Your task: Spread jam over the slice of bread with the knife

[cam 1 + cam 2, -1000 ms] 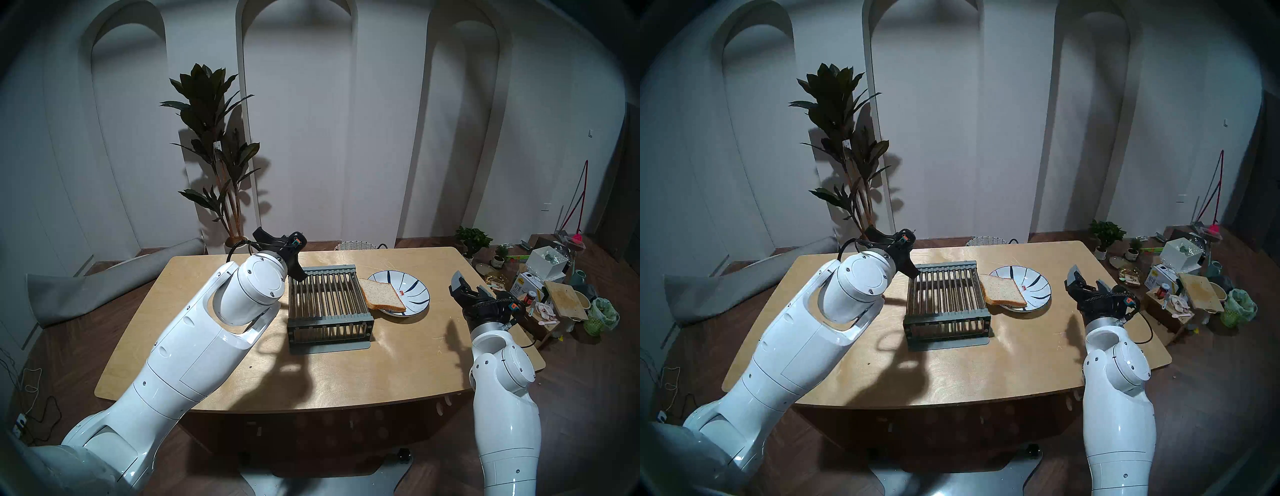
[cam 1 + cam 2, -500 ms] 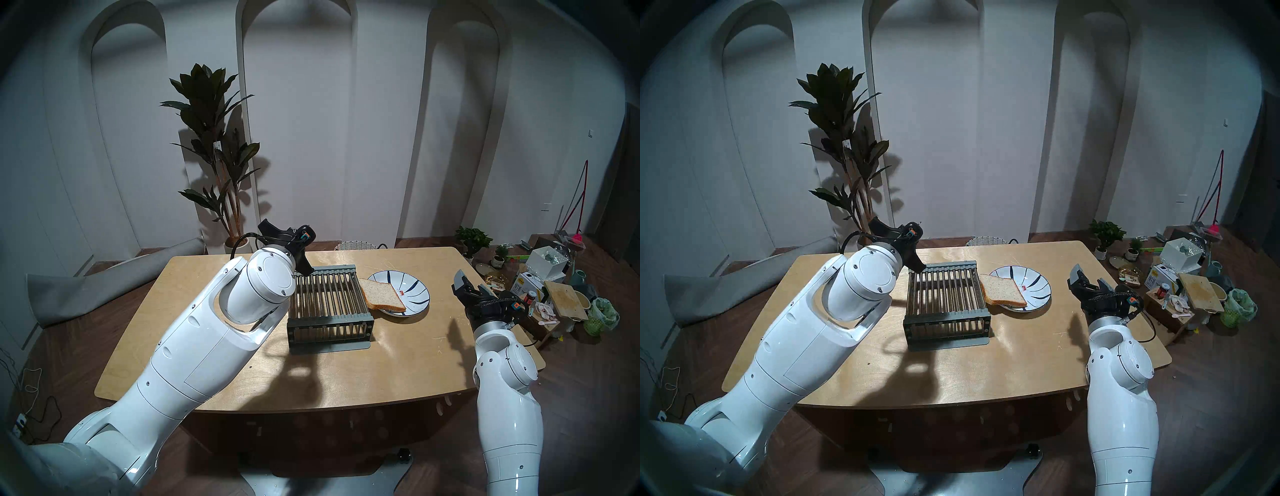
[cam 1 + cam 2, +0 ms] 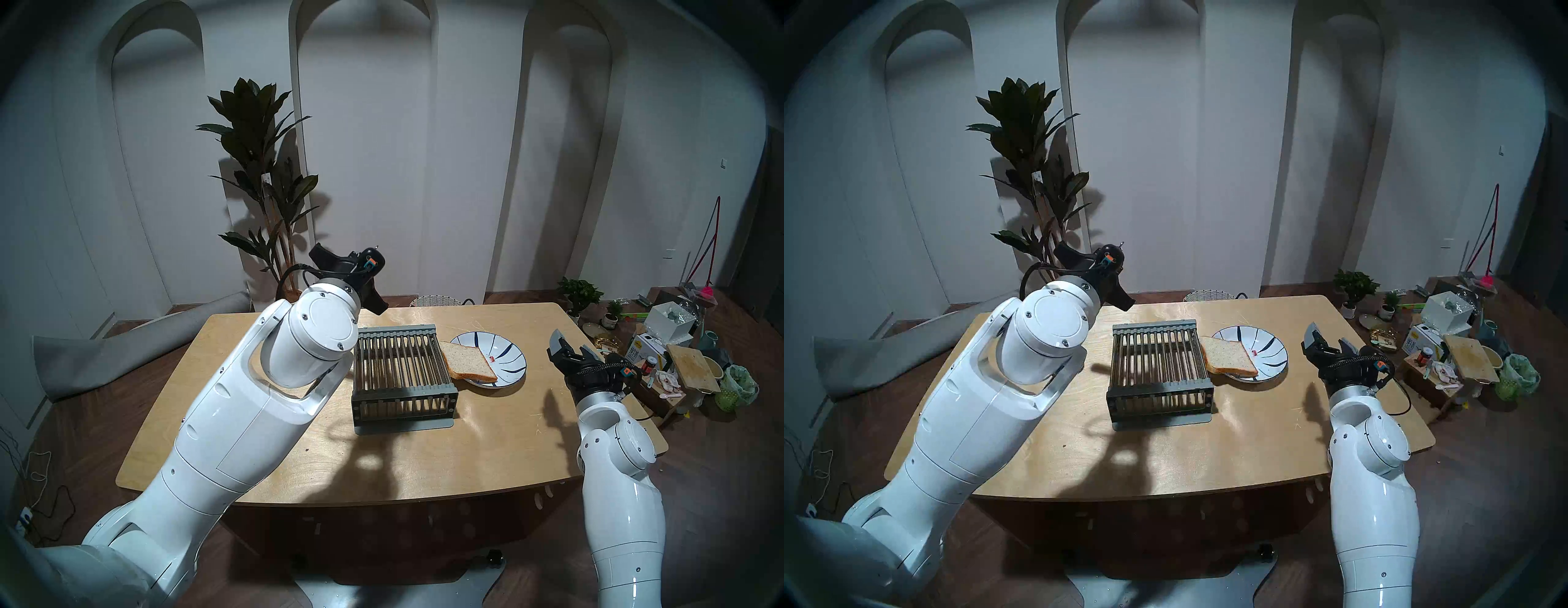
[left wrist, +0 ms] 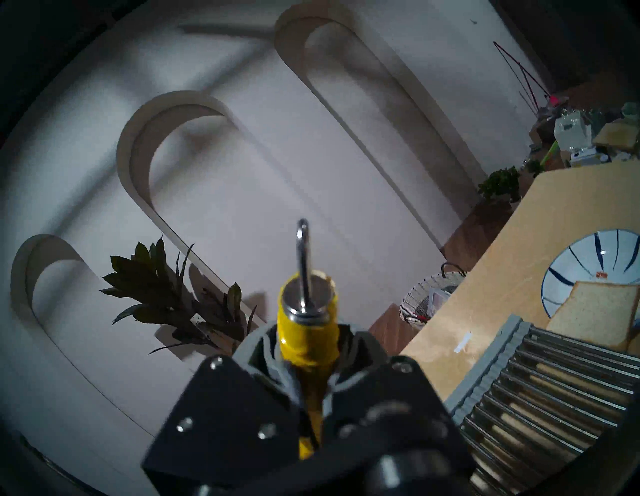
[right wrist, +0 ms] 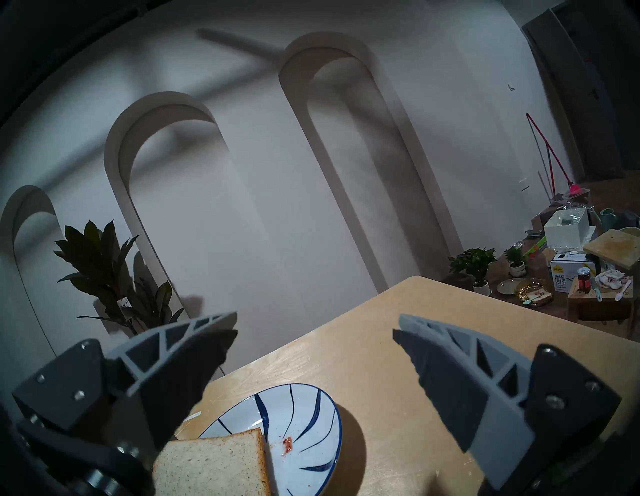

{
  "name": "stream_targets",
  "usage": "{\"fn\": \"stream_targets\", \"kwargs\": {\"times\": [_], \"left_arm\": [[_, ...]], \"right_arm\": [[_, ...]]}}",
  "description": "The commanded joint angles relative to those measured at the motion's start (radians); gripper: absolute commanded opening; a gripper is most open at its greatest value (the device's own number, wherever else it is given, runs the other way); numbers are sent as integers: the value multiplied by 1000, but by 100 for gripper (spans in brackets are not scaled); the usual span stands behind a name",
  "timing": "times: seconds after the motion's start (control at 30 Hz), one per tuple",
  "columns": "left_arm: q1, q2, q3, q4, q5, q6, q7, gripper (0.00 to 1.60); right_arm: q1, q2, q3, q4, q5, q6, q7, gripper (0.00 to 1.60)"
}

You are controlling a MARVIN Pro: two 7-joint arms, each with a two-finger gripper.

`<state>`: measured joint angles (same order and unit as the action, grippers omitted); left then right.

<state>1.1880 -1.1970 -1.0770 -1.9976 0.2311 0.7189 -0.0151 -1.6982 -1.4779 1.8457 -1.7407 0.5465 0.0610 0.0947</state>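
Note:
My left gripper is shut on the knife's yellow handle. Its short silver hanging loop points away from the wrist, towards the wall. In the head view the left gripper hangs above the table's far edge, behind the grey rack. The slice of bread lies on the left part of a white plate with blue stripes, overhanging towards the rack. A small red smear marks the plate. My right gripper is open and empty, right of the plate. A red jam jar stands off the table on a crate.
The wooden table carries the rack at its middle. A woven basket stands behind the far edge, and a tall plant stands at the back left. Boxes, a board and small pots clutter the floor at the right.
My left gripper with the knife has risen. The right gripper has shifted slightly left.

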Motion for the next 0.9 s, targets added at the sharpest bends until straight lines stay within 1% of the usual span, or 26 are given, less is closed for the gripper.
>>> {"fn": "stream_targets", "kwargs": {"times": [0.0, 0.17, 0.23, 0.3, 0.37, 0.43, 0.5, 0.57, 0.6, 0.67, 0.73, 0.87], "left_arm": [[-3, -61, -73, -68, -73, -56, 13, 0], [-4, -87, -98, -72, -132, -91, 8, 0], [-11, -95, -99, -67, -147, -99, 6, 0], [-16, -110, -105, -58, -176, -119, 1, 0], [-26, -121, -98, -46, -183, -135, 5, 0], [-33, -150, -103, -28, -213, -157, 5, 0], [-44, -176, -104, -4, -234, -183, 10, 0], [-54, -204, -102, 23, -256, -210, 15, 0], [-56, -220, -107, 34, -281, -217, 10, 0], [-67, -239, -104, 62, -299, -232, 10, 0], [-74, -261, -103, 87, -322, -253, 10, 0], [-87, -301, -109, 130, -370, -277, 6, 0]], "right_arm": [[52, 50, 3, -14, -5, 65, -4, 160], [84, 76, 14, -6, -6, 134, -16, 160], [91, 83, 15, -4, -22, 140, -22, 160], [98, 88, 19, 1, -26, 162, -29, 160], [100, 94, 20, 5, -38, 161, -33, 160], [102, 98, 23, 12, -48, 165, -42, 160], [109, 107, 21, 18, -64, 192, -65, 160], [125, 109, 18, 27, -74, 233, -96, 160], [134, 116, 15, 32, -78, 266, -110, 160], [151, 120, 13, 41, -85, 297, -134, 160], [170, 128, 18, 53, -72, 348, -138, 160], [211, 136, 38, 82, -48, 423, -158, 160]]}}
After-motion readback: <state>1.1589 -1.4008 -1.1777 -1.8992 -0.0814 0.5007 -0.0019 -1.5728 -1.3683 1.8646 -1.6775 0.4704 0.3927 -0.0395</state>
